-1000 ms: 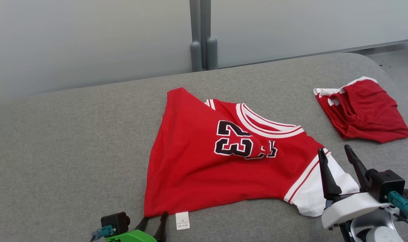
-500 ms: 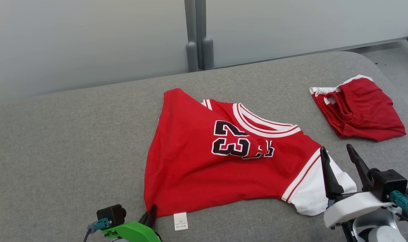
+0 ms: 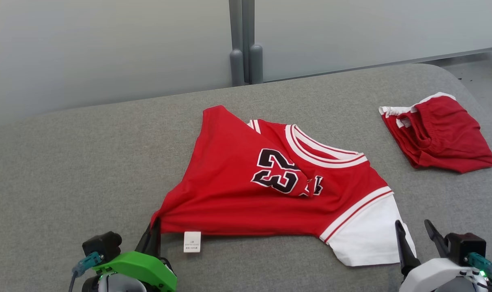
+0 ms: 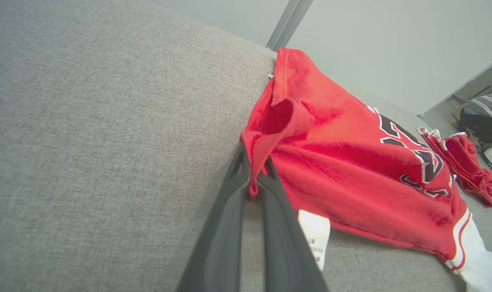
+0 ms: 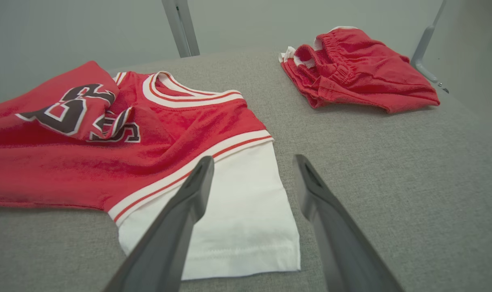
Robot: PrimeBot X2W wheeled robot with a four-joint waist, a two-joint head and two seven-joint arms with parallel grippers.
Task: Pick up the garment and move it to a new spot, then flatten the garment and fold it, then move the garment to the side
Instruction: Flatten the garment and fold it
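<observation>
Left gripper (image 3: pixel 153 229): seen at the lower left of the head view; its dark fingers (image 4: pixel 229 211) are pinched shut on the bunched near hem corner of the garment.
Right gripper (image 5: pixel 254 162): seen at the lower right; its fingers are spread wide and nothing is held; contact with the white sleeve (image 5: pixel 237 202) cannot be told.
Garment: a red short-sleeved jersey (image 3: pixel 237 198) with a black 23, laid at frame centre on the grey fabric surface (image 3: pixel 67 170).
White label (image 3: pixel 192 241): hung from the near hem.
Folded red shorts (image 3: pixel 436 134): placed at the upper right, well apart.
</observation>
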